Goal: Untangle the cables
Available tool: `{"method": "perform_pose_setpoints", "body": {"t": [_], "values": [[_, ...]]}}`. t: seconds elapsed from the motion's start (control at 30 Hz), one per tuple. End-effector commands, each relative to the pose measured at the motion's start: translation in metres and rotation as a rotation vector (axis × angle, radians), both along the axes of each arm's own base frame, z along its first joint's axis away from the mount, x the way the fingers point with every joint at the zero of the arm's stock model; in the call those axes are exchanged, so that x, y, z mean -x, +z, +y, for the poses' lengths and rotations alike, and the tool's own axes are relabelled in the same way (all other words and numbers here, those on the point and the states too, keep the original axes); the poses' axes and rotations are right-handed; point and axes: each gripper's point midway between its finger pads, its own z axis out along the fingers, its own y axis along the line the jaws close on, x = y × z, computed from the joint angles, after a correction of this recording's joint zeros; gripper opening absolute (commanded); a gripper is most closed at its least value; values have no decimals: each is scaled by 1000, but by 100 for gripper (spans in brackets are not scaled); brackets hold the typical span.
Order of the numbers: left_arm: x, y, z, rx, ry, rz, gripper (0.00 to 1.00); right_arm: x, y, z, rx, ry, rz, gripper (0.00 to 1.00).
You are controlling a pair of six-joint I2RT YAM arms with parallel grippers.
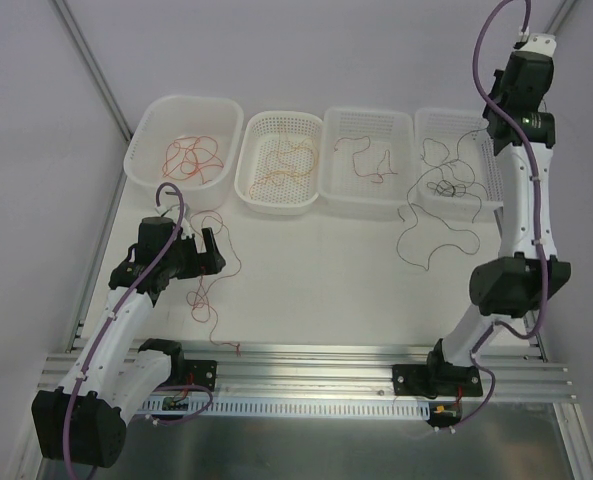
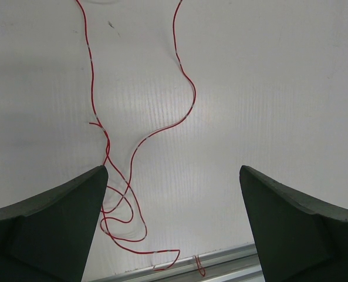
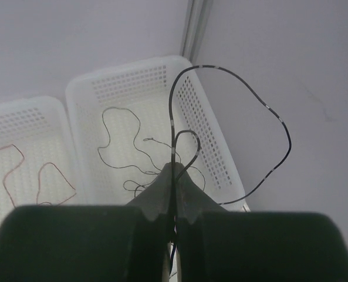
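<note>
A thin red cable (image 1: 202, 292) lies in loose loops on the table, reaching the front rail. My left gripper (image 1: 202, 240) hovers over it, open and empty. In the left wrist view the red cable (image 2: 106, 147) runs down beside the left finger (image 2: 56, 223), between the wide-open jaws (image 2: 172, 194). My right gripper (image 1: 494, 118) is raised high over the rightmost basket (image 1: 491, 190). It is shut on a black cable (image 3: 171, 106) that loops up from the fingertips (image 3: 175, 170). More black cable (image 1: 446, 188) lies in that basket, and a dark strand (image 1: 426, 240) trails onto the table.
Four white baskets stand in a row at the back. The far left one (image 1: 146, 150) holds a red cable (image 1: 191, 155), the second (image 1: 246, 175) an orange one (image 1: 286, 160), the third (image 1: 326, 150) a red one (image 1: 371, 160). An aluminium rail (image 1: 306, 350) runs along the front.
</note>
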Motion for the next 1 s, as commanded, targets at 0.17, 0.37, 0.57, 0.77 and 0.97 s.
{"method": "perform_pose_setpoints", "body": {"t": [0.17, 0.37, 0.57, 0.77, 0.97], "values": [[-7, -2, 1, -24, -19, -27, 96, -93, -84, -41, -7, 37, 87, 14], [-9, -9, 1, -31, -19, 4, 96, -94, -108, -32, -84, 85, 121, 89], [-8, -4, 0, -22, -22, -14, 96, -46, -107, 13, -137, 216, 203, 93], [-8, 1, -3, -3, -28, -28, 96, 39, -158, 87, -183, 384, 395, 93], [-7, 6, -6, 11, -36, -45, 96, 125, -231, 138, -291, 567, 580, 93]]}}
